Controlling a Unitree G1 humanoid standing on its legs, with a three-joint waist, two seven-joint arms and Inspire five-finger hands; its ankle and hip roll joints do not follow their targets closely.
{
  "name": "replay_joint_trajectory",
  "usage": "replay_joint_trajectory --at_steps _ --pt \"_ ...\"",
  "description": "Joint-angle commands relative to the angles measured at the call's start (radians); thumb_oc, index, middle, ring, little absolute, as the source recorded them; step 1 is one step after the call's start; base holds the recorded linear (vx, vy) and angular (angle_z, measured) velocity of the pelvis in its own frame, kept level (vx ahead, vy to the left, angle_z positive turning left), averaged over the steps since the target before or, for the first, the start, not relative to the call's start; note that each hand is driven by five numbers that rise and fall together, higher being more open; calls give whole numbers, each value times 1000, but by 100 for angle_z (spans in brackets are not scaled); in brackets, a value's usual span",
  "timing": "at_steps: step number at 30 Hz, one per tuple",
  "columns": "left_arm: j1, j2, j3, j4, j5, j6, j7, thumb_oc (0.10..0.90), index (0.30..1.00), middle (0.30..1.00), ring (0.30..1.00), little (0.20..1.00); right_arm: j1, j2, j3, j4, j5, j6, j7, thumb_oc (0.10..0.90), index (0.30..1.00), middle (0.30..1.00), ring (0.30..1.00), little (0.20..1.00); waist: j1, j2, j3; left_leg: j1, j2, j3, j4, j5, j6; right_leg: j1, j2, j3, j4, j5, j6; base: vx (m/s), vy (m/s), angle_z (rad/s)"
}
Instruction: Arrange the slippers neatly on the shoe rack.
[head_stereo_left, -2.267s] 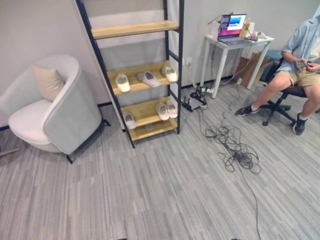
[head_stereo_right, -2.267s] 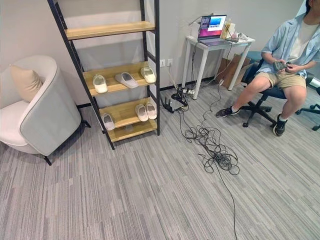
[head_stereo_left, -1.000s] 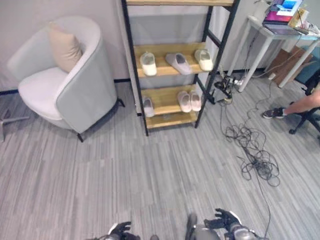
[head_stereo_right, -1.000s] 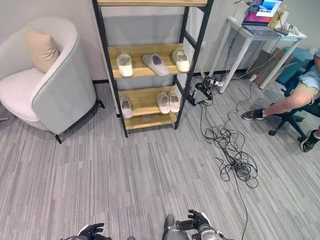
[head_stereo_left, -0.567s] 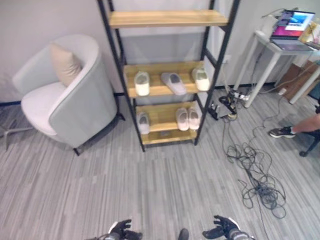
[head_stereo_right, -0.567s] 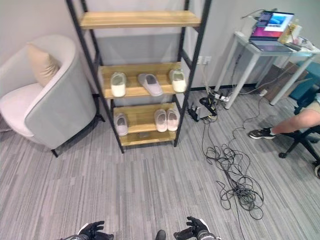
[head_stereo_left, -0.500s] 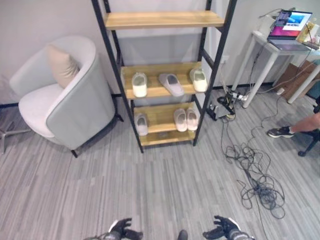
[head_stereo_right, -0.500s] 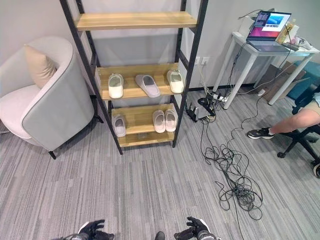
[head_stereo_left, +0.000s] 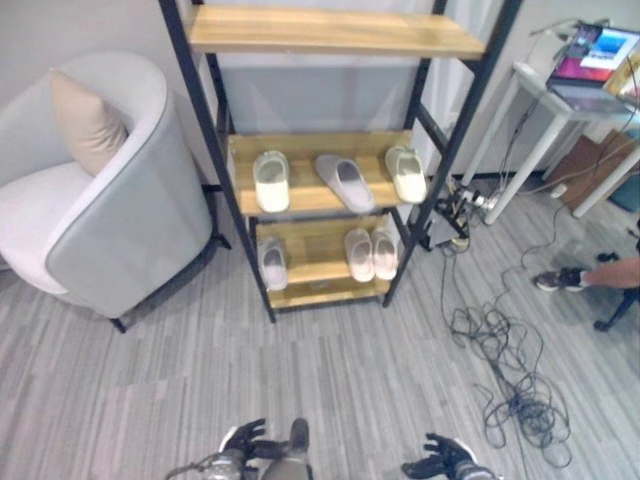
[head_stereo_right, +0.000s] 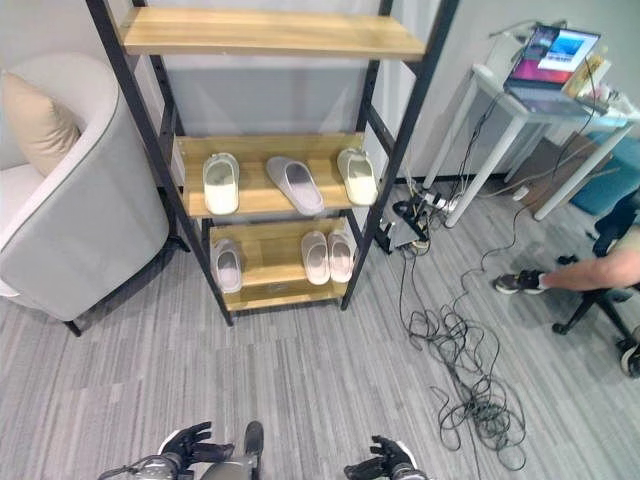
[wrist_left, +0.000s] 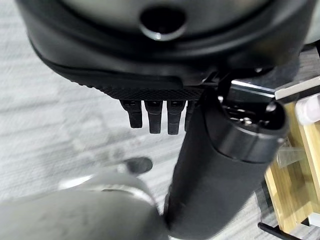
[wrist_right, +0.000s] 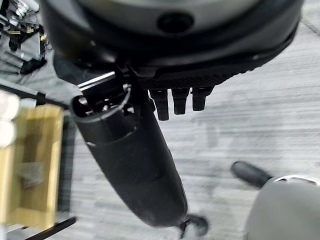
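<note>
Both robot hands sit low at the near edge of the eye views, over the grey striped floor (head_stereo_left: 330, 380); the left robot hand (head_stereo_right: 185, 442) has its fingers spread and relaxed, holding nothing; the right robot hand (head_stereo_right: 385, 462) likewise has loose, uncurled fingers and holds nothing; in each wrist view the short straight fingertips (wrist_left: 152, 116) jut out over bare floor. Farther off, to the right, a tangle of black cables (head_stereo_left: 510, 390) lies on the floor; beyond the open floor stands the shoe rack (head_stereo_left: 330, 190), a black frame with wooden shelves. On its lower shelf a single pale slipper (head_stereo_left: 272, 263) lies at the left, and a pair of pale slippers (head_stereo_left: 370, 252) lies side by side at the right; on the middle shelf a white slipper (head_stereo_left: 270, 180) lies at the left, a grey slipper (head_stereo_left: 344, 182) lies askew in the middle, and a cream slipper (head_stereo_left: 406, 173) lies at the right; the top shelf (head_stereo_left: 330, 30) carries nothing. Left of the rack is a grey armchair (head_stereo_left: 110, 210) with a beige cushion (head_stereo_left: 85, 120); right of it a white table (head_stereo_right: 540, 100) bears an open laptop (head_stereo_right: 555, 55); a person's leg and shoe (head_stereo_right: 545, 278) reach in at the right edge.
</note>
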Motion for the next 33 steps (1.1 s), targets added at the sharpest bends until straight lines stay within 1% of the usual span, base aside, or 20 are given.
replay_joint_trajectory --at_steps 1,2,3,5,7,9,10,11,14,15,17,21,23,24,25,27,30,31,32,33 --pt "35 8 -28 1 11 -15 -14 800 900 900 900 900 -35 -8 -15 -62 14 -46 6 800 900 900 900 900 14 -22 -3 -13 -19 -20 147 -160 -38 -97 -7 18 166 178 96 110 98 13" --pt "35 8 -28 1 11 -15 -14 800 900 900 900 900 -35 -9 -15 -62 14 -46 6 800 900 900 900 900 14 -22 -2 -13 -20 -20 148 -161 -37 -98 -8 18 169 177 96 262 167 25" --pt "32 10 -31 -7 6 -17 -11 800 900 900 900 900 -33 -6 -12 -69 17 -47 8 800 900 900 900 900 2 -7 -1 33 -25 -32 139 -182 -25 -145 -20 11 217 199 88 253 94 31" --pt "31 8 -33 -9 4 -18 -11 800 900 900 900 900 -31 -6 -11 -71 18 -47 9 800 900 900 900 900 -9 -1 2 57 -32 -48 133 -192 -22 -172 -24 8 214 188 72 224 56 27" --pt "32 4 -41 -5 15 -19 -13 800 900 900 900 900 -26 -13 -9 -74 20 -47 10 800 900 900 900 900 -28 11 -1 99 -41 -76 114 -213 -26 -207 -27 5 112 144 41 274 -25 25" --pt "33 3 -44 1 19 -18 -13 800 900 900 900 900 -28 -16 -7 -82 21 -48 9 800 900 900 900 900 -37 12 -1 117 -45 -89 106 -222 -28 -227 -29 12 69 147 31 250 -62 22" --pt "34 1 -45 6 22 -18 -12 800 900 900 900 900 -28 -18 -8 -92 25 -49 9 800 900 900 900 900 -47 10 0 133 -49 -101 101 -232 -31 -244 -35 25 24 157 30 406 -165 23" --pt "32 -3 -46 14 22 -20 -8 800 900 900 900 900 -31 -20 -7 -110 36 -49 10 800 900 900 900 900 -70 6 7 165 -56 -134 97 -253 -41 -282 -46 72 -80 204 40 400 -181 41" --pt "35 -7 -49 21 20 -23 -6 800 900 900 900 900 -30 -24 -5 -127 34 -48 12 800 900 900 900 900 -87 9 15 204 -56 -169 98 -283 -48 -307 -49 121 -136 244 55 225 -100 43" --pt "35 -8 -49 21 20 -23 -6 800 900 900 900 900 -30 -25 -5 -127 34 -48 12 800 900 900 900 900 -87 9 16 204 -55 -169 98 -284 -48 -306 -49 121 -137 244 55 373 -179 47" --pt "54 -11 -48 40 34 -22 -8 800 900 900 900 900 -12 -29 -5 -127 17 -45 18 800 900 900 900 900 -95 -2 1 255 -53 -202 90 -323 -57 -304 -61 121 -157 273 56 380 -212 43" --pt "64 -14 -46 44 38 -19 -11 800 900 900 900 900 7 -37 -1 -122 8 -47 21 800 900 900 900 900 -101 4 -26 280 -17 -230 77 -320 -80 -282 -35 111 -162 266 40 173 -148 51" --pt "49 -18 -63 23 28 -24 -5 800 900 900 900 900 18 -58 -16 -132 34 -58 5 800 900 900 900 900 -104 6 -17 198 19 -219 207 -269 -130 -232 -16 80 -200 242 13 96 -246 43" --pt "39 -21 -68 15 15 -25 -4 800 900 900 900 900 15 -64 -21 -138 45 -60 -4 800 900 900 900 900 -103 1 -6 154 30 -198 273 -251 -138 -217 -16 70 -212 237 5 -20 -111 50" --pt "39 -21 -68 15 15 -25 -4 800 900 900 900 900 15 -64 -21 -138 45 -60 -4 800 900 900 900 900 -103 1 -7 153 30 -199 274 -252 -138 -217 -16 70 -212 237 5 -8 -103 44" --pt "25 -26 -75 6 -4 -27 3 800 900 900 900 900 4 -73 -18 -134 62 -64 -14 800 900 900 900 900 -95 -6 14 82 71 -116 336 -225 -137 -158 -11 39 -252 212 -15 52 -110 22" --pt "28 -26 -73 7 -1 -28 3 800 900 900 900 900 5 -77 -13 -144 60 -63 -14 800 900 900 900 900 -88 -11 14 63 79 -81 288 -232 -133 -132 -8 27 -269 200 -13 100 -29 33" --pt "32 -24 -73 16 7 -26 3 800 900 900 900 900 9 -77 -10 -155 52 -65 -13 800 900 900 900 900 -82 -13 13 43 88 -62 230 -209 -140 -117 -5 20 -274 189 -10 146 -4 37" --pt "32 -24 -73 17 7 -26 3 800 900 900 900 900 10 -77 -10 -155 52 -64 -13 800 900 900 900 900 -82 -14 13 44 87 -62 227 -208 -140 -116 -6 19 -274 189 -10 141 14 29" --pt "33 -22 -72 19 13 -25 3 800 900 900 900 900 12 -77 -7 -168 46 -64 -16 800 900 900 900 900 -78 -12 13 28 93 -56 196 -181 -145 -105 -1 18 -279 182 -8 142 26 18"
